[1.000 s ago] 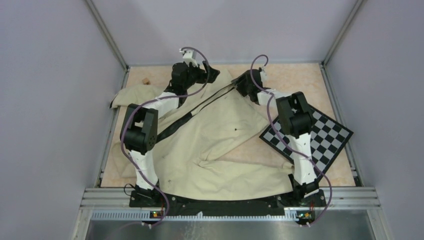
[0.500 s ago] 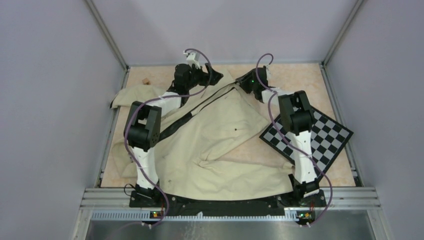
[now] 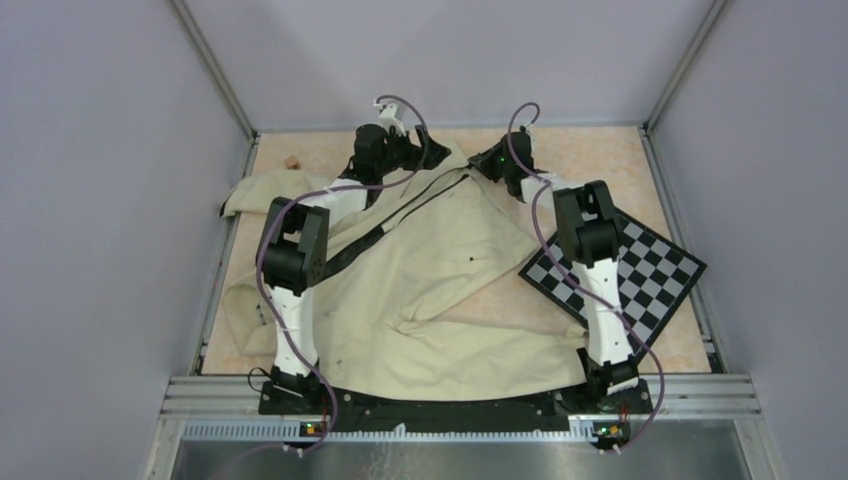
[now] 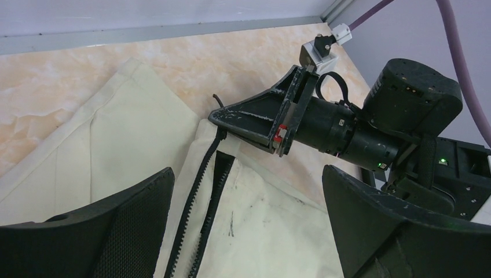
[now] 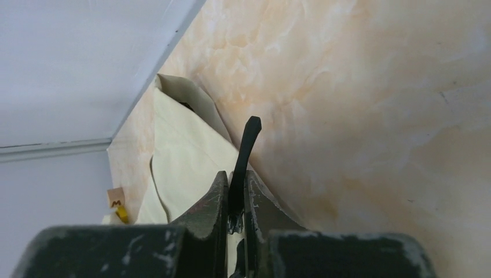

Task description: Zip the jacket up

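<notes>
The cream jacket (image 3: 440,270) lies spread and wrinkled over the table, its black zipper strip (image 3: 395,218) running diagonally toward the far edge. In the right wrist view my right gripper (image 5: 234,176) is shut on the black zipper pull (image 5: 250,134), which sticks out beyond the fingertips over the jacket's top corner (image 5: 179,136). The left wrist view shows that same right gripper (image 4: 219,115) pinching at the top of the two zipper rows (image 4: 202,179). My left gripper (image 4: 248,174) hangs open well above the fabric, near the zipper's top end. From above, the left gripper (image 3: 437,154) and right gripper (image 3: 473,166) stand close together.
A black-and-white checkerboard (image 3: 640,275) lies at the right, partly under the right arm. A small tan tag (image 3: 292,161) sits near the far left corner, also visible as a tag with a yellow piece (image 5: 117,204). Enclosure walls (image 3: 120,200) surround the table.
The right gripper has closed from part open onto the zipper pull. The left gripper has shifted a little right toward it, staying open.
</notes>
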You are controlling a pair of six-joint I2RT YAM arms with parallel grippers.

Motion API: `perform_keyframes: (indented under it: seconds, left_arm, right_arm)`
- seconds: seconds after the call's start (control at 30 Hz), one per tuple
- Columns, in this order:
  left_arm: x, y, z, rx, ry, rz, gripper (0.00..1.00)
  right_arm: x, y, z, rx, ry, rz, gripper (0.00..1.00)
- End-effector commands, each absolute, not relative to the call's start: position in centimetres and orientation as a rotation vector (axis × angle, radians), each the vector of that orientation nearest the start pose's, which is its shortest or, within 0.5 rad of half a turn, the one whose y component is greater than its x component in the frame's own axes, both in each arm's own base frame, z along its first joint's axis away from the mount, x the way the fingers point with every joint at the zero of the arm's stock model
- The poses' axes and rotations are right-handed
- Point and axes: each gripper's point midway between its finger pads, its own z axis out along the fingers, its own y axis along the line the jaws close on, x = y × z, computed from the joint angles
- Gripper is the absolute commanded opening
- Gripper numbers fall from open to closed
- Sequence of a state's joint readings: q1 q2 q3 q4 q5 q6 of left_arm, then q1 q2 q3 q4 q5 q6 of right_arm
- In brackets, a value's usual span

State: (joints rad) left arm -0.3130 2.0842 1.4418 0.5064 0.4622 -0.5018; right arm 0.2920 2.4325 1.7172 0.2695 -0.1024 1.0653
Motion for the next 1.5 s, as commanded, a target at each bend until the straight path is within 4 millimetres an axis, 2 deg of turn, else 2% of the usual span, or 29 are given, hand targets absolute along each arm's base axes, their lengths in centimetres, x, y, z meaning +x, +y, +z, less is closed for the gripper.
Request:
perform_keyframes:
  seconds: [0.0,0.2,0.33,0.47,0.8,0.87,0.97,1.03,1.17,1.27,1.47]
  left_arm:
    - [54.7,-28.3,19.3,0.247,1.767,-0.997,0.99]
    - [55.5,-28.6,18.4,0.286,1.814,-1.004,0.99]
    - [56.2,-28.9,18.1,0.337,1.822,-1.055,0.98]
    - [56.6,-29.7,17.1,0.385,1.829,-1.152,0.91]
    - [57.0,-31.7,15.2,0.461,1.805,-1.353,0.56]
    - [57.0,-31.9,15.0,0.469,1.804,-1.388,0.56]
    - [56.9,-32.3,14.4,0.477,1.8,-1.436,0.62]
    - [56.9,-32.6,13.8,0.467,1.805,-1.458,0.62]
    - [56.8,-32.9,12.8,0.467,1.801,-1.514,0.56]
    - [56.7,-33.1,13.1,0.474,1.774,-1.553,0.53]
    - [57.8,-32.9,13.8,0.444,1.757,-1.524,0.41]
  right_arm:
    - [62.7,24.8,9.1,0.551,1.936,1.025,0.0]
    - [61.7,25.1,13.4,0.281,1.882,1.006,0.0]
    - [61.1,25.1,14.7,0.193,1.867,0.996,0.0]
    - [60.4,25.1,15.3,0.159,1.846,1.052,0.0]
    - [59.4,25.6,16.7,0.122,1.803,1.134,0.0]
    - [59.3,25.7,16.8,0.117,1.796,1.153,0.0]
    - [59.3,25.9,16.9,0.116,1.792,1.169,0.0]
    - [59.2,26.0,17.0,0.116,1.787,1.181,0.0]
    - [59.0,26.2,17.4,0.117,1.77,1.213,0.0]
    - [58.9,26.4,17.4,0.113,1.769,1.224,0.0]
    - [58.6,26.6,17.6,0.099,1.766,1.241,0.0]
